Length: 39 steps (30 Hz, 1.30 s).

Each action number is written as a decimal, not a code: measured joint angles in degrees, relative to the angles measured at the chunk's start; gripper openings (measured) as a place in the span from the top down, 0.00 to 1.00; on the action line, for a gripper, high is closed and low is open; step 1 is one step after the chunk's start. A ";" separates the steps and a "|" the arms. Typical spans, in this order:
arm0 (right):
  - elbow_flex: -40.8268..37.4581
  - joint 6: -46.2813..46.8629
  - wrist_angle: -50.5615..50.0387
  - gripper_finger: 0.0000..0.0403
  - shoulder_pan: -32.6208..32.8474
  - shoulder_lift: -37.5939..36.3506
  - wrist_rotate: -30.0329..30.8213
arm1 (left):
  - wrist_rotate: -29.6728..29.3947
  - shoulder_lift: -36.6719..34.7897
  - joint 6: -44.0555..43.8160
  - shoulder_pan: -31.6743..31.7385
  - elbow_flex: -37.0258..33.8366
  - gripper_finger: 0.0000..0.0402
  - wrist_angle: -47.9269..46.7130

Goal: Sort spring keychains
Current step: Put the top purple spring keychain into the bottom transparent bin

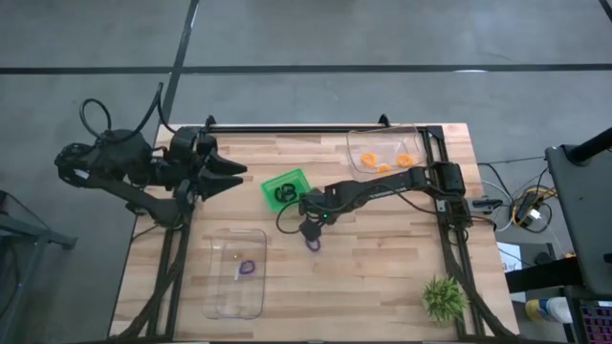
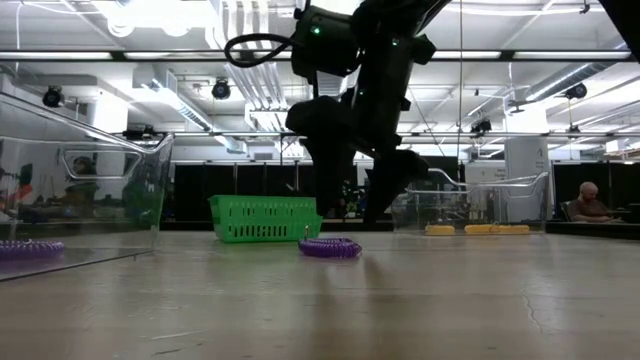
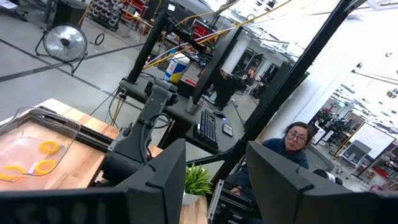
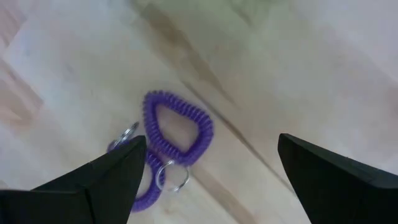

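Centrally, right pincer (image 4: 208,168) hangs wide above purple spring keychains (image 4: 177,134) on the desk (image 1: 382,248), beside green bin (image 1: 298,180); left pincer (image 1: 234,177) waits parted.

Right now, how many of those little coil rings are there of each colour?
Orange keychains: 3
Purple keychains: 3, apparently; two overlap
Black keychains: at least 1, bunched in the green bin
Total: at least 7

purple keychain (image 4: 177,134), orange keychains (image 1: 384,160), green bin (image 1: 286,186), dark grippers (image 1: 313,231).
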 joint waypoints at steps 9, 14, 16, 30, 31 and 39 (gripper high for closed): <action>-0.05 -0.04 -0.54 0.15 -0.41 0.90 2.69 | 0.00 0.00 0.07 0.00 0.00 0.60 0.04; -0.11 -0.78 -0.36 0.19 -0.11 2.78 1.90 | 0.00 0.02 0.08 0.00 0.00 0.60 0.05; -0.09 -1.43 -0.39 0.19 0.17 3.36 1.86 | 0.00 0.02 0.06 0.00 0.00 0.60 0.04; 0.26 -5.31 -2.76 0.31 0.93 6.00 4.48 | -0.12 0.02 0.07 0.00 0.00 0.60 0.00; 0.24 -5.51 -2.80 0.34 1.04 6.10 4.64 | -0.14 0.02 0.08 0.00 0.00 0.60 0.00; 0.13 -7.26 -4.01 0.75 0.90 6.23 3.88 | -0.17 0.02 0.06 0.00 0.00 0.60 -0.04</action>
